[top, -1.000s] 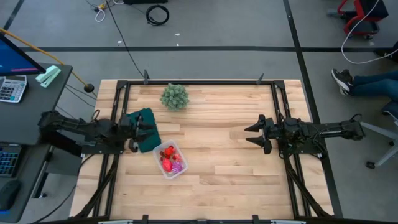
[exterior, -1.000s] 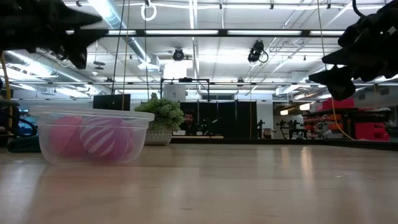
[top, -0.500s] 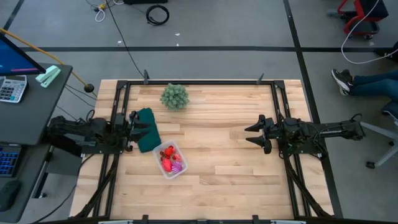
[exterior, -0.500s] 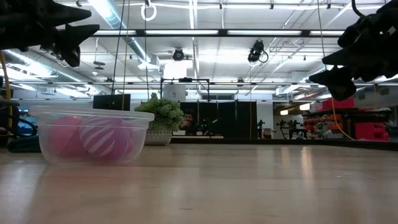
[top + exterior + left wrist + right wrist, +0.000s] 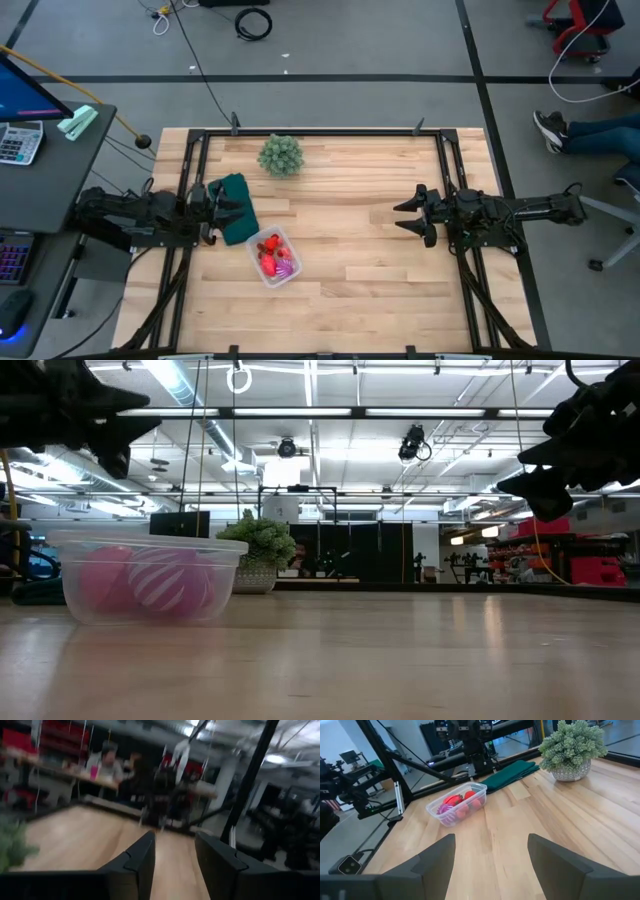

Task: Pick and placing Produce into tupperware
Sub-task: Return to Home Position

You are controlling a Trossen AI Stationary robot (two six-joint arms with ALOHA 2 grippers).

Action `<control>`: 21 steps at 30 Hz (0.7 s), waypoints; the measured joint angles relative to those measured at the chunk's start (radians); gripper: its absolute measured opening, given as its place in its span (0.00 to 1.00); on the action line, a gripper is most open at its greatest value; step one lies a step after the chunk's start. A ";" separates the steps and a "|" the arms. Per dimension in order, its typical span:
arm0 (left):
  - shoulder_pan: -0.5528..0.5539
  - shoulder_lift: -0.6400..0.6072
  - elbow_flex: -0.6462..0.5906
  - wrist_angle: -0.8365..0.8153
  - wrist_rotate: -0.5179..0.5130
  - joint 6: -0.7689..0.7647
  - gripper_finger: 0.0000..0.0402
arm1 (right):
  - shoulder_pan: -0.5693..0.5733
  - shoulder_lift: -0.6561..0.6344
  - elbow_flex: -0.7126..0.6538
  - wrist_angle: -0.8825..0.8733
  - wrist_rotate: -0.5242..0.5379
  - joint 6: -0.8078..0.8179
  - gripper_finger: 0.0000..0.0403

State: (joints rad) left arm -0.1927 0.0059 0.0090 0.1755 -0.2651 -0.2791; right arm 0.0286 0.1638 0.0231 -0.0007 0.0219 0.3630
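The clear tupperware (image 5: 273, 257) sits on the wooden table near its left side, holding red, pink and purple toy produce (image 5: 270, 257); it also shows in the low view (image 5: 148, 575) and the right wrist view (image 5: 458, 803). My left gripper (image 5: 228, 204) hovers open above the dark green piece (image 5: 238, 221), raised off the table, beside the tupperware's far-left corner. My right gripper (image 5: 405, 215) hovers open over the table's right half, far from the tupperware.
A bushy pale-green potted plant (image 5: 281, 155) stands near the far edge. The dark green flat piece lies left of the tupperware. Black frame rails (image 5: 330, 133) border the table. The middle and near parts of the wooden table (image 5: 370, 270) are bare. People sit in the room beyond.
My left gripper has barely moved and stayed raised. The tupperware and its produce have kept still.
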 joint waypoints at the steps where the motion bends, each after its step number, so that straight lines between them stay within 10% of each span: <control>1: 0.000 0.000 0.000 -0.031 0.000 -0.011 0.37 | 0.000 0.000 0.000 -0.001 0.000 0.000 0.64; 21: -0.001 0.029 -0.001 -0.104 0.008 0.029 0.35 | 0.000 0.000 0.001 -0.005 -0.001 -0.069 0.64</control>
State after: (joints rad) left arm -0.1940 0.0353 0.0082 0.0712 -0.2573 -0.2505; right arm 0.0284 0.1639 0.0242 -0.0059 0.0212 0.2944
